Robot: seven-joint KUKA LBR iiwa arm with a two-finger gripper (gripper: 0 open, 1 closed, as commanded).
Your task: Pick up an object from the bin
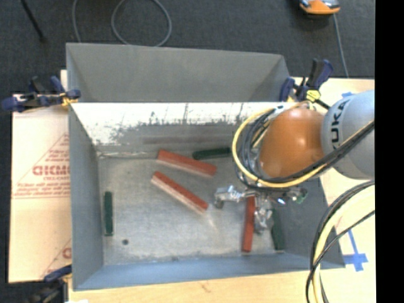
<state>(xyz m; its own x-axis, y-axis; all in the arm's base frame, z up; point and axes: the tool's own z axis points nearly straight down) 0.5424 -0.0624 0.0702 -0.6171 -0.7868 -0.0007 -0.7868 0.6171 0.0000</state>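
The grey metal bin (83, 201) holds six long things, all lying flat on its floor and well spread out.

Farthest left, close to the left wall, a slim dark green stick (108, 213) lies with its long axis running from the near side to the far side.

In the middle of the floor are two flat red-orange blocks. The far red-orange block (186, 163) and the near red-orange block (179, 190) both slant from upper left to lower right, roughly parallel and a little apart. Just beside the right end of the far block, a second dark green stick (211, 151) lies almost crosswise near the back wall.

Further right, the gripper (252, 206) hangs low over the right front part of the floor, under the arm's rounded orange cover (287, 145) and its loop of yellow and black cables (238, 145). Directly beneath it lies a thin red stick (248, 232). Its long axis runs near to far, almost upright in the view, with the far end leaning slightly right and hidden under the gripper, and the near end pointing at the front wall, close to it. Whether the gripper is released or clenched, and whether it touches the red stick, I cannot tell.

Just right of the red stick, a short dark green stick (278, 237) lies near the front right corner, tilted a little the other way.
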